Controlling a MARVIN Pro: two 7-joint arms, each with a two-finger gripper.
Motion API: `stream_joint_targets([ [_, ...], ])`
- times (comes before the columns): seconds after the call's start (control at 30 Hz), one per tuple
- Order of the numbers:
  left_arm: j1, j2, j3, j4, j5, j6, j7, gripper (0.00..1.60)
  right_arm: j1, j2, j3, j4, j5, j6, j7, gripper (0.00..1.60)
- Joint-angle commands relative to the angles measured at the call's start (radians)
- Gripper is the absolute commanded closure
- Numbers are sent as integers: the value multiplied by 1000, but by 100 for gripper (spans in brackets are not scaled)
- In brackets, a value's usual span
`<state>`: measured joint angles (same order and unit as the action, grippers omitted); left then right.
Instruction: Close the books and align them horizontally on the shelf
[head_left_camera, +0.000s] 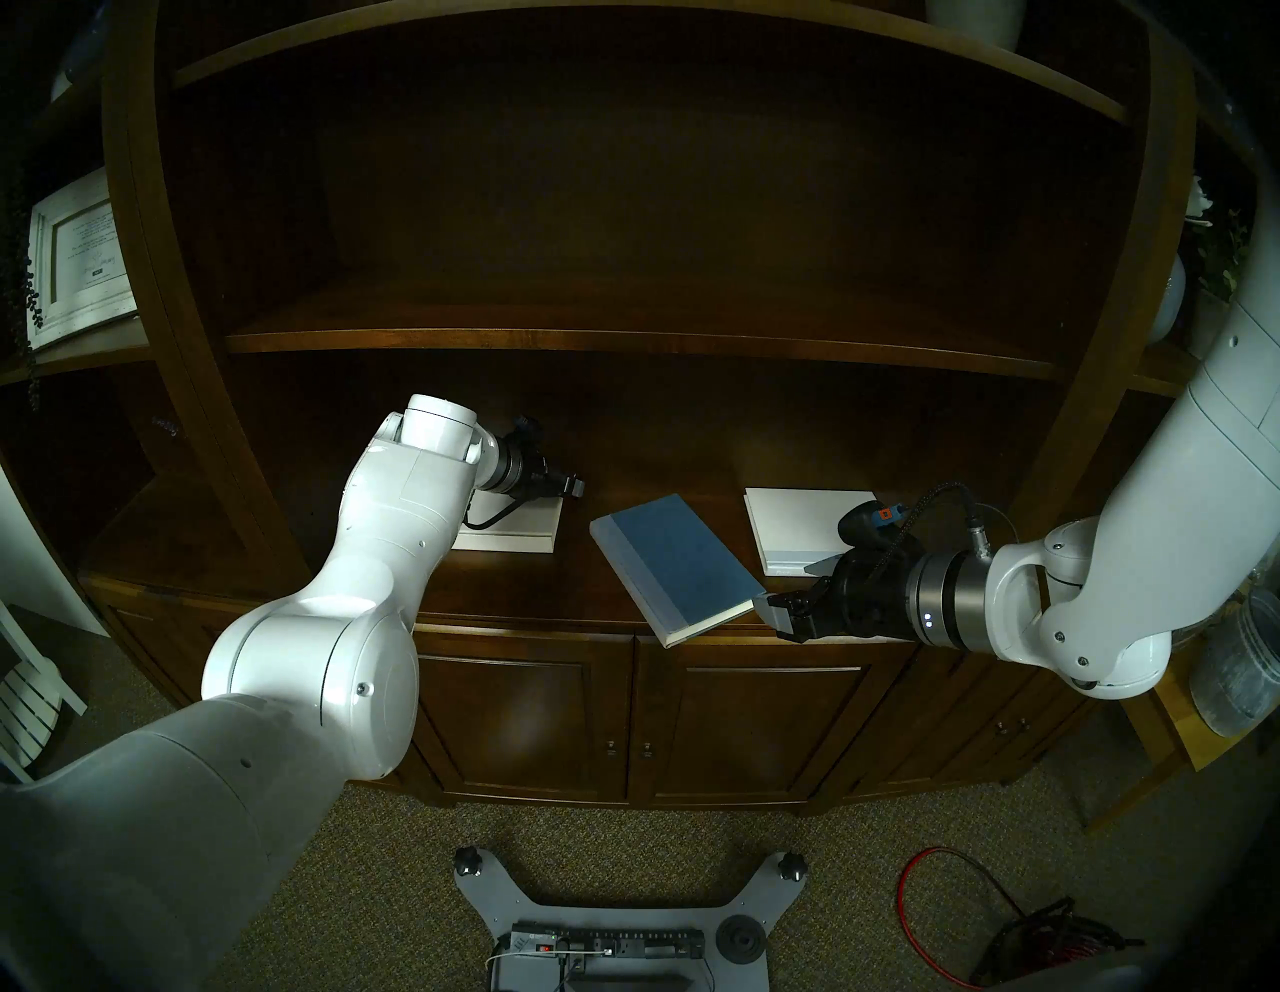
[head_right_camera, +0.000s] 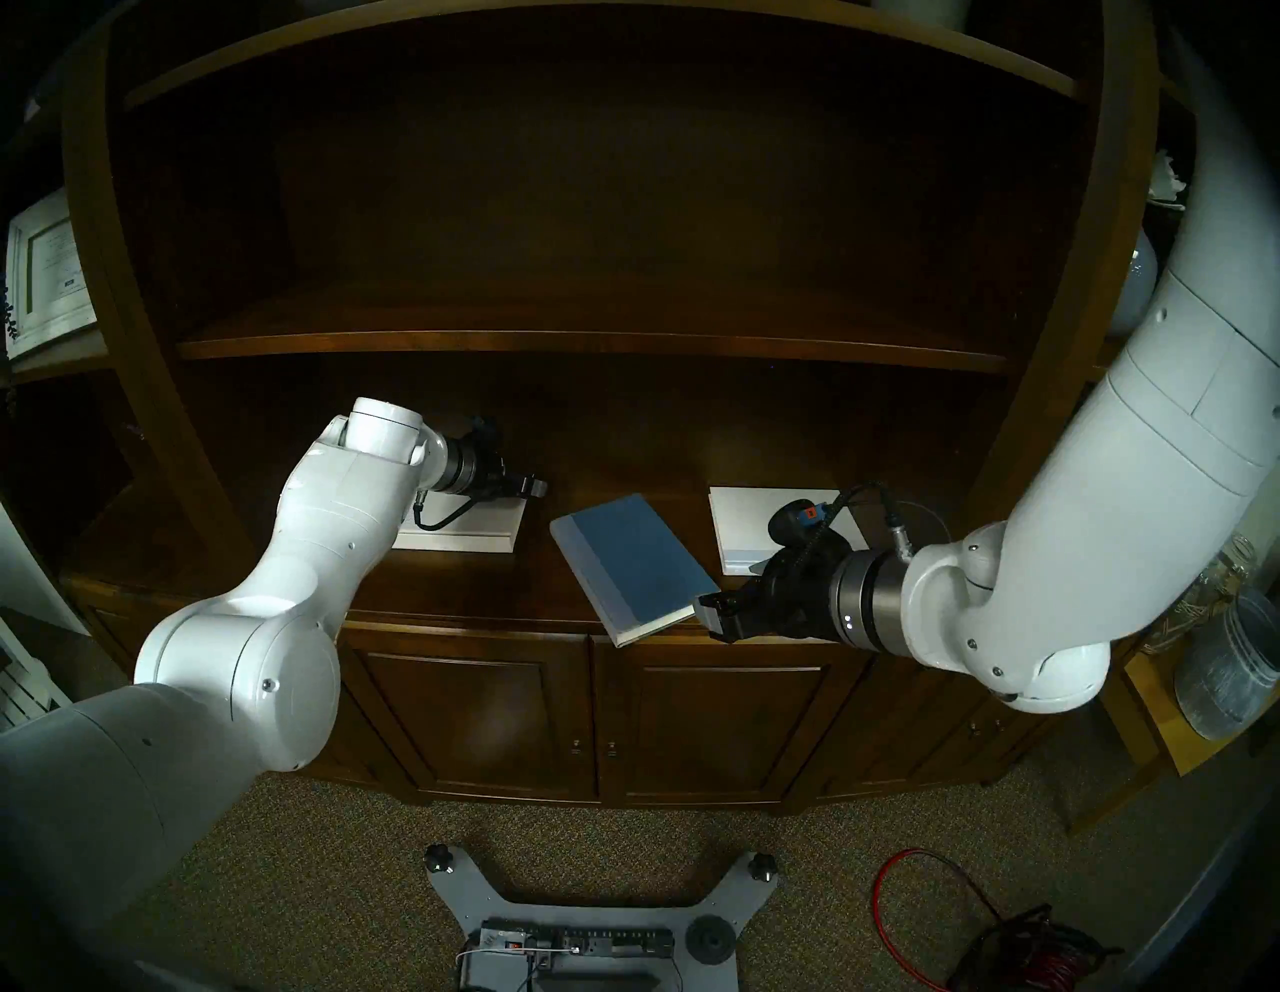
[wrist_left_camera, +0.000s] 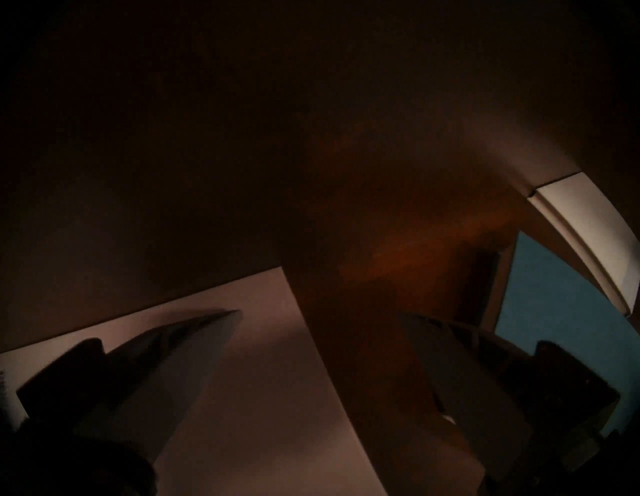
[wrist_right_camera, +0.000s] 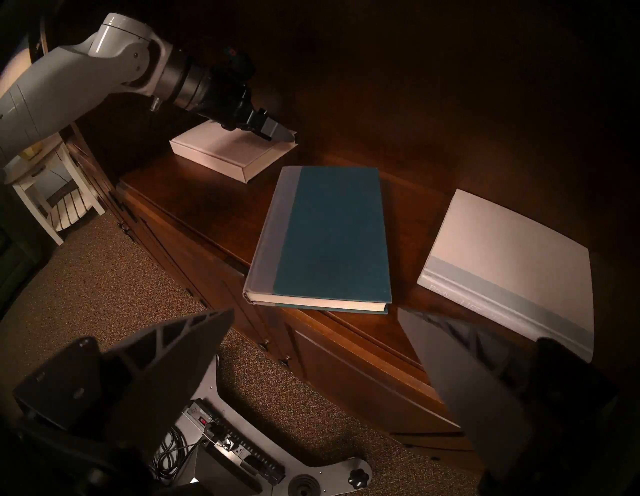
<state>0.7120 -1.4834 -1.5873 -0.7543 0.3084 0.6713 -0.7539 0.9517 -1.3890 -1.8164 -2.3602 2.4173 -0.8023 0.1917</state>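
Three closed books are lying flat on the glossy reddish-brown wooden ledge (head_left_camera: 485, 589) of the bookcase. Landmark: the blue hardcover book with a paler spine strip (head_left_camera: 675, 564), sitting skewed mid-ledge, one corner overhanging the front edge. Left of it, the plain white rectangular book (head_left_camera: 516, 530) is lying under the left gripper (wrist_right_camera: 282, 133), which is hovering over that book's corner nearest the blue one, fingers spread wide, gripping nothing. Right of the blue book, the white book with a pale blue strip (wrist_right_camera: 509, 270) is lying square. The right gripper (head_left_camera: 779, 613) is hanging just beside the blue book's front right corner, jaws wide apart, empty. Brown carpet (head_left_camera: 796, 852) is lying below the panelled cabinet doors (head_left_camera: 734, 727).
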Motion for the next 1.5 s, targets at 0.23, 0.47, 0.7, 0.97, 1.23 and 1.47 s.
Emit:
stream_joint_targets([
  [0.23, 70, 14, 25, -206, -40, -15, -198, 0, 10, 0, 2, 6, 0, -4, -1, 0],
  [0.47, 126, 33, 40, -278, -48, -27, -258, 0, 7, 0, 2, 6, 0, -3, -1, 0],
  [0.7, 166, 82, 26, -368, -60, -53, -308, 0, 6, 0, 2, 7, 0, -3, -1, 0],
  [0.97, 202, 163, -47, -463, -80, -74, -349, 0, 5, 0, 2, 7, 0, -3, -1, 0],
  [1.23, 274, 212, -114, -565, -111, -84, -420, 0, 4, 0, 3, 8, 0, -3, -1, 0],
  [1.47, 373, 227, -145, -654, -142, -84, -504, 0, 4, 0, 3, 8, 0, -3, -1, 0],
])
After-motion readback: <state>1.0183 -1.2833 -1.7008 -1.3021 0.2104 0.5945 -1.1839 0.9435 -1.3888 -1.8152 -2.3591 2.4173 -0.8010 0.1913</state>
